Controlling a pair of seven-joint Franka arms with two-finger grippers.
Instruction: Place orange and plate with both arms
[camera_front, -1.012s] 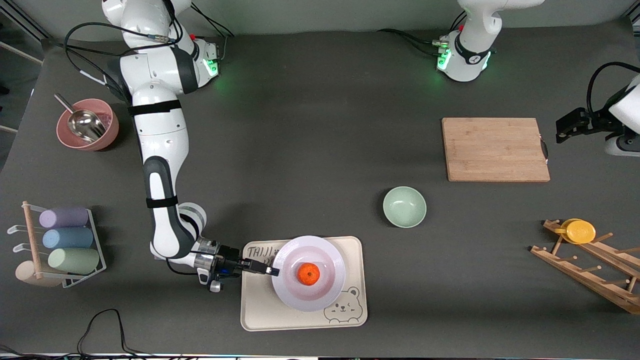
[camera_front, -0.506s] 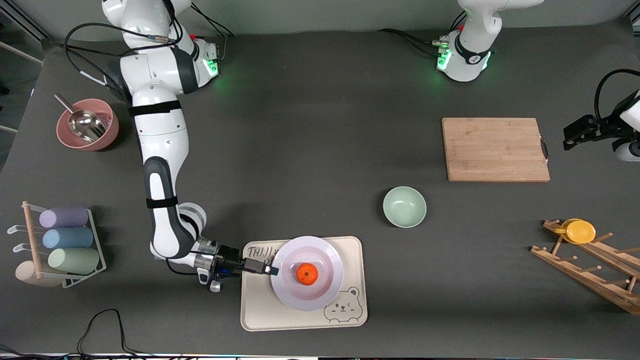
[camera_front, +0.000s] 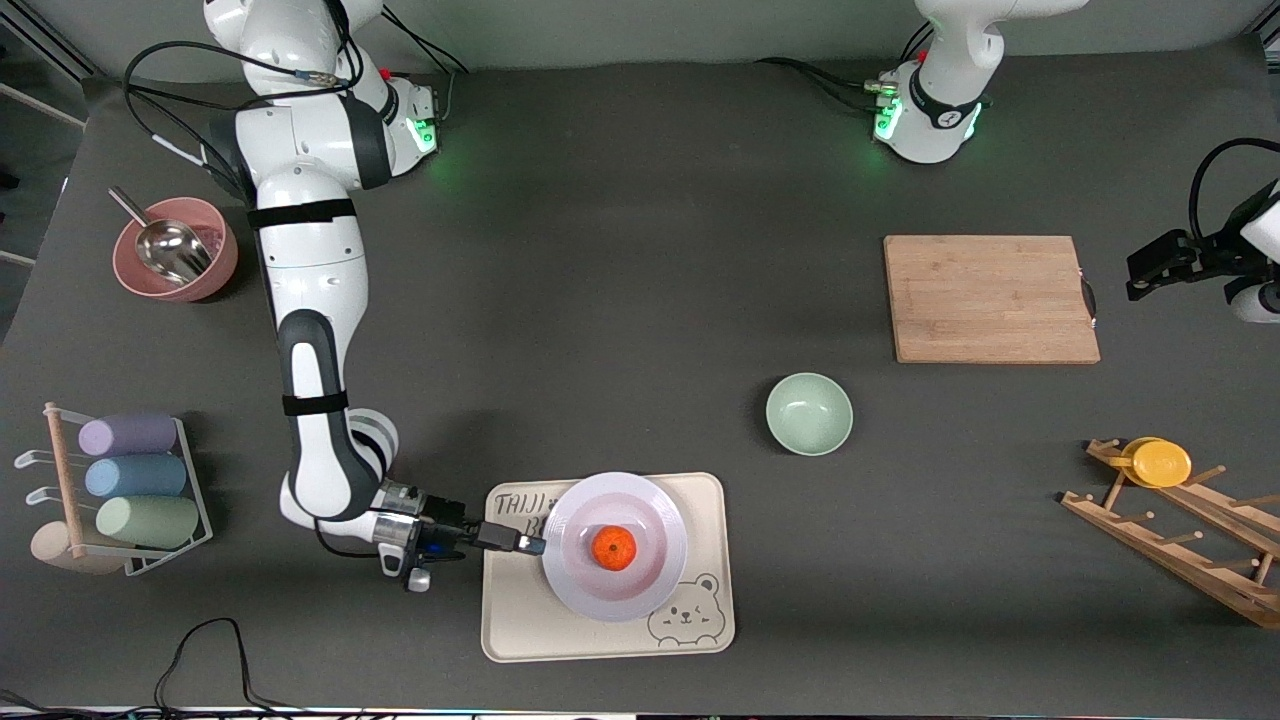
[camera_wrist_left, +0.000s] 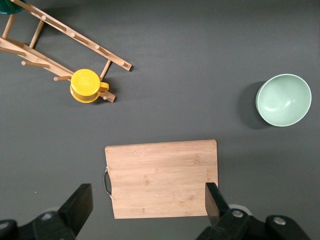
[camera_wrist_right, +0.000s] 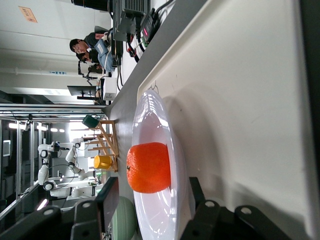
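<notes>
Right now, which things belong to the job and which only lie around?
Job: orange on the plate, plate on the bear tray; right gripper open at the plate's rim; left gripper open above the cutting board.
Around: green bowl, yellow cup, pink bowl.

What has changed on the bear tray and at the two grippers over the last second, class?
The right gripper opened off the plate's rim and its arm eased back. The left gripper barely moved near the cutting board. The plate shifted slightly on the tray. The orange, still on it, and green bowl stayed.

Robotics lab: seated staff (camera_wrist_right: 87, 46), more robot arms (camera_wrist_right: 47, 165).
</notes>
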